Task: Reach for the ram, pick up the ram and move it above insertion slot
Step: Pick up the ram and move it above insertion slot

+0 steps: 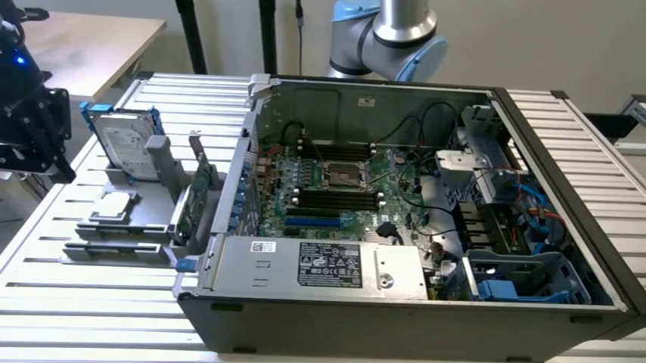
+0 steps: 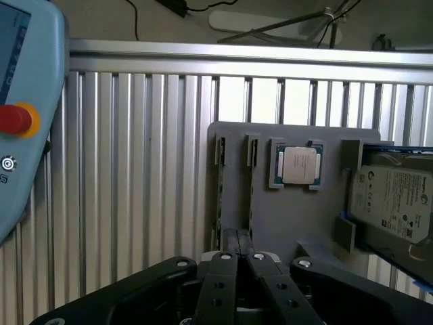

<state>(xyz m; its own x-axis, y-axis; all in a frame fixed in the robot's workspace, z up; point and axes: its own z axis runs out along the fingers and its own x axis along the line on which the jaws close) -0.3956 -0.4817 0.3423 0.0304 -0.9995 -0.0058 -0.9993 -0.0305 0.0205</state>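
Ram [image 2: 220, 193] is standing on edge in a thin slot of the gray holder [image 2: 298, 223]. We are seeing the gripper [image 2: 237, 244] hanging over that holder with its fingers pressed together, gripping nothing. The fingertips are showing just beside the ram, between the holder's two thin slots, and they are well above it. Farther along the holder a square processor chip [image 2: 300, 166] is lying flat, and beyond it a silver hard drive [image 2: 392, 203] is resting in blue rails. In the exterior view, the holder is sitting on the slatted table [image 1: 91, 302] at nine o'clock from the open computer case [image 1: 404, 318]. An upright green card [image 1: 202, 185] is standing at the holder's edge next to the case. At twelve o'clock, behind the case, the arm [image 1: 399, 34] is reaching past the frame's edge.
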